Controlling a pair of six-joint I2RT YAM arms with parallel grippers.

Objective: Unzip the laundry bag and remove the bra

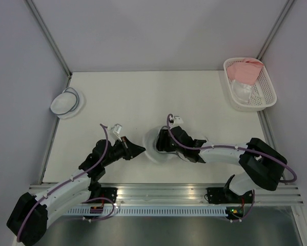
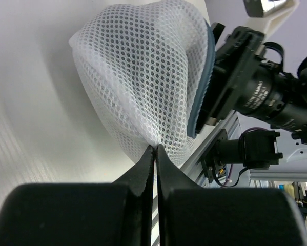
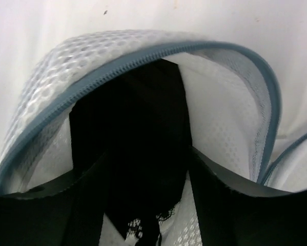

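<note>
White honeycomb-mesh cloth laundry bag (image 2: 138, 72), matt white table (image 1: 143, 97), perforated plastic basket (image 1: 268, 88).

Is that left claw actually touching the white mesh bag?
Touching. The left wrist view shows the left claw shut, its tips pinching a fold of the laundry bag mesh, with no gap.

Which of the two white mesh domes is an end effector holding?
The laundry bag with the dark zipper rim, centre front; the left end effector pinches its mesh. The pale-rimmed dome lies alone, far left.

bra (image 3: 135, 148) mostly hidden w/in laundry bag (image 3: 225, 123)
</note>
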